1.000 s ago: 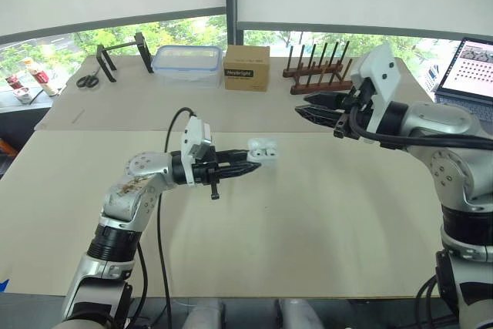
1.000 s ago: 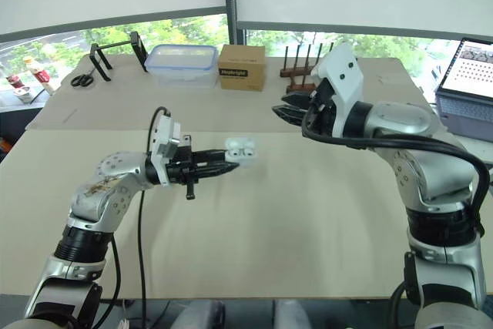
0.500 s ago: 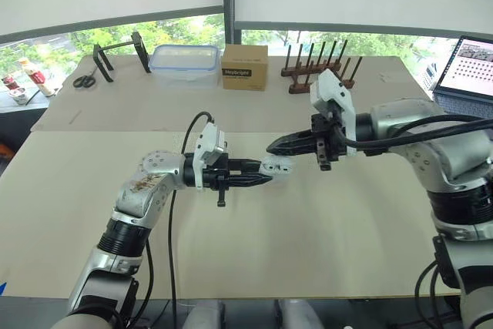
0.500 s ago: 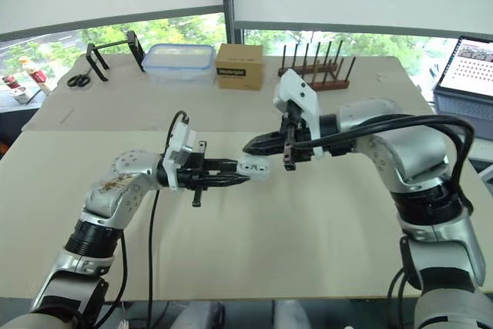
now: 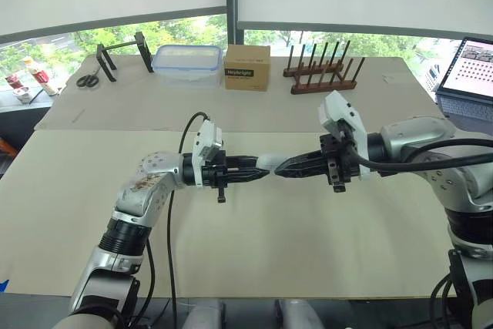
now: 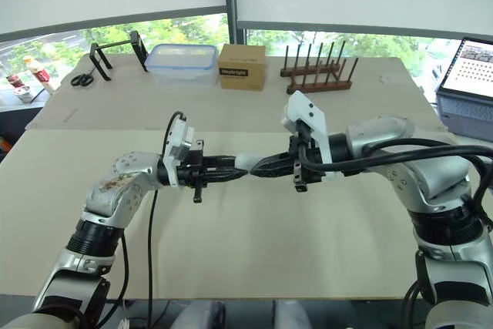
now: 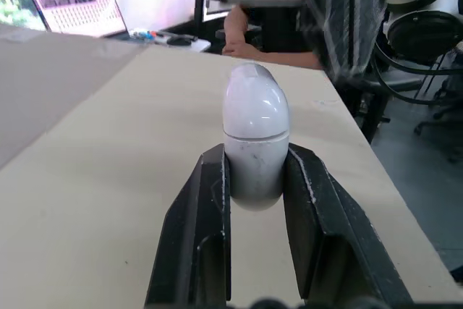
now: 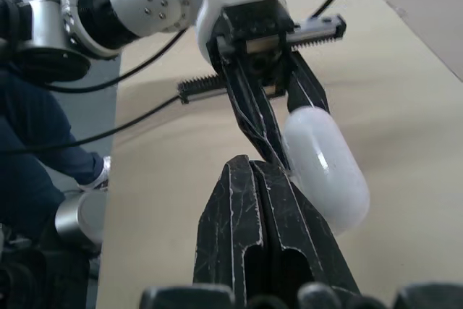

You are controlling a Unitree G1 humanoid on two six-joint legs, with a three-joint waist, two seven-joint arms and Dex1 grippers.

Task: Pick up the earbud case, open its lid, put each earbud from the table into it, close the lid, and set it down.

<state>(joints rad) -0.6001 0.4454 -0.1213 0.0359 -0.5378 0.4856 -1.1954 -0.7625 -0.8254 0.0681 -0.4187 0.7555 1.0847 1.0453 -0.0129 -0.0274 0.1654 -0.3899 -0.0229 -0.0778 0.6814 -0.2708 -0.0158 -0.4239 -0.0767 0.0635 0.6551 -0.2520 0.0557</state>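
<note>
The white earbud case point(image 5: 266, 163) is held above the middle of the table, with my left gripper point(image 5: 258, 172) shut on its lower half. In the left wrist view the case point(image 7: 255, 142) stands between the two black fingers point(image 7: 206, 208) with its lid down and a thin seam showing. My right gripper point(image 5: 279, 168) is shut and points at the case from the right. In the right wrist view its tips point(image 8: 249, 168) lie close against the case point(image 8: 325, 168) and the left gripper's finger.
Along the far side of the table stand a black stand point(image 5: 123, 50), scissors point(image 5: 88, 79), a clear plastic container point(image 5: 188, 63), a cardboard box point(image 5: 247, 67) and a wooden rack point(image 5: 320, 75). A laptop point(image 5: 474, 67) is at the far right. A person point(image 7: 318, 19) sits beyond the table.
My right gripper came down from the upper right to the case and its fingers closed. The case's lid, open a second ago, is now down. My left arm shifted slightly right.
</note>
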